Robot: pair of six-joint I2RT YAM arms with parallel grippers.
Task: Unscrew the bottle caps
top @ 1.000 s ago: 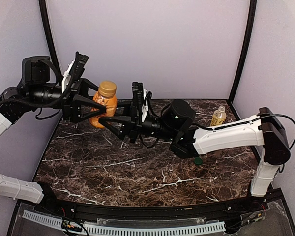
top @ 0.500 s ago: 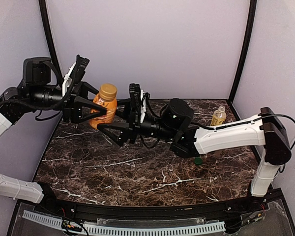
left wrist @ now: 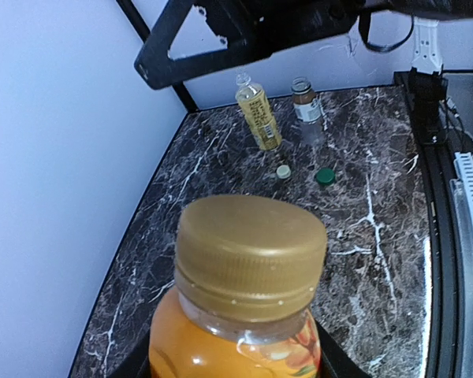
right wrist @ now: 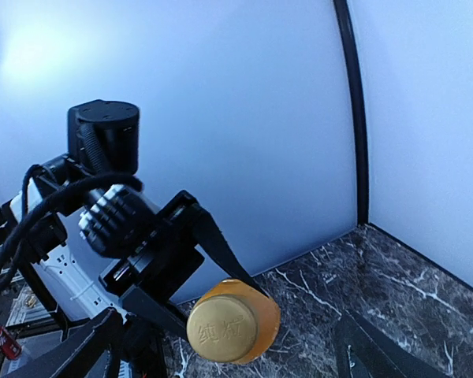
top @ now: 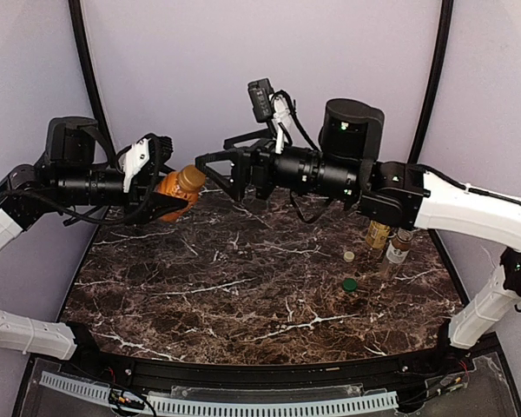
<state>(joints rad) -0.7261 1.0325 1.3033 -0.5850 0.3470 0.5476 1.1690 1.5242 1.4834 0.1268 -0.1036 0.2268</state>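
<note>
My left gripper (top: 168, 193) is shut on the squat orange bottle (top: 175, 186) and holds it tilted above the table's far left. Its gold-orange cap (top: 192, 177) is on and points up and to the right, filling the left wrist view (left wrist: 251, 256). My right gripper (top: 215, 170) hangs open just right of that cap without touching it. In the right wrist view the cap (right wrist: 225, 331) faces the camera between my spread fingers (right wrist: 71, 356). The tea bottle (top: 378, 233) and the small clear bottle (top: 398, 248) stand uncapped at the right. The cream-white cap (top: 349, 256) and the dark green cap (top: 350, 284) lie loose on the marble.
The marble table (top: 243, 295) is walled on three sides by pale panels with black corner posts (top: 427, 87). The right arm's long body (top: 356, 169) spans the air over the table's back half. A black rail (top: 243, 373) runs along the near edge.
The left gripper has tilted the orange bottle further, cap toward the right. The right gripper opened, let go of the cap, rose and drew back to the right.
</note>
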